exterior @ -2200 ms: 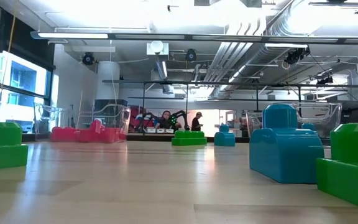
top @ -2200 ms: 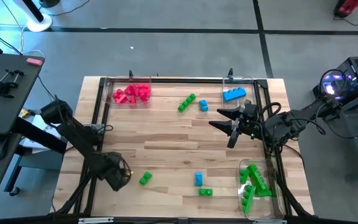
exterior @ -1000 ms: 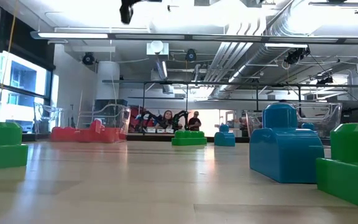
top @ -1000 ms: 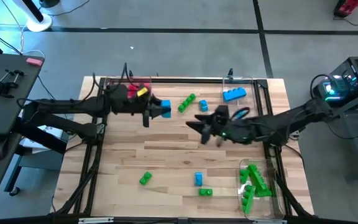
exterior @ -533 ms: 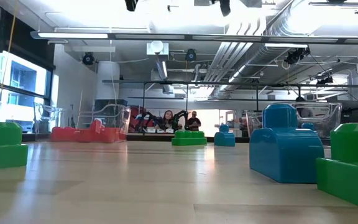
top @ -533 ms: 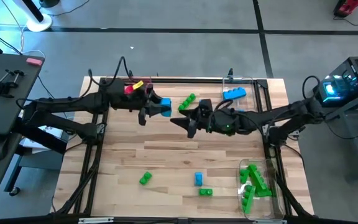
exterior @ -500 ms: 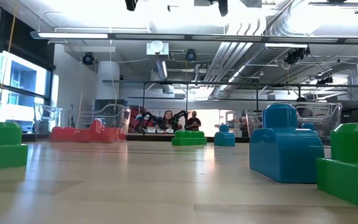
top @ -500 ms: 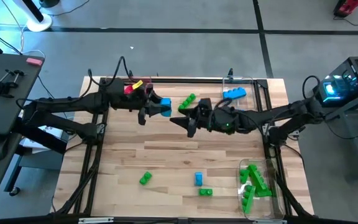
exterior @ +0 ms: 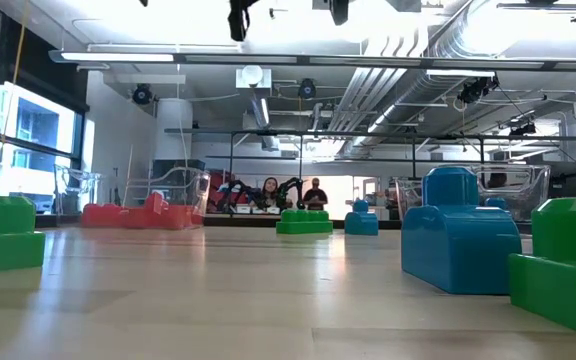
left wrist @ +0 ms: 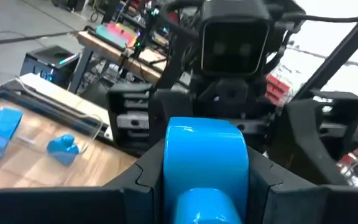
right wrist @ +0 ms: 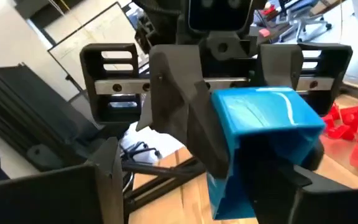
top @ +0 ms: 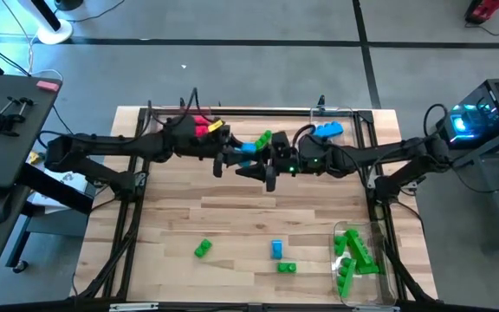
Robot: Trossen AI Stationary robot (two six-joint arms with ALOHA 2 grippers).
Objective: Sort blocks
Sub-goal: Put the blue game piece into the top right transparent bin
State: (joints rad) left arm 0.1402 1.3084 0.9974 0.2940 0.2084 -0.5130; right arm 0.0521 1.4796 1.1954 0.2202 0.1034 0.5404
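Two tools meet above the far middle of the bench: the left tool clamps a blue block while the right tool stands wide around it, so the right should close squarely before the left lets go.

You have nothing to read here: no text, label, brand, number or sign is legible in any view.

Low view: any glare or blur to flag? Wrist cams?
Low view: ceiling lights blow out to white; the near blue block and green block look soft. Left wrist view: the held blue block sits in the lower middle of the frame, blurred, with a sheen on top.
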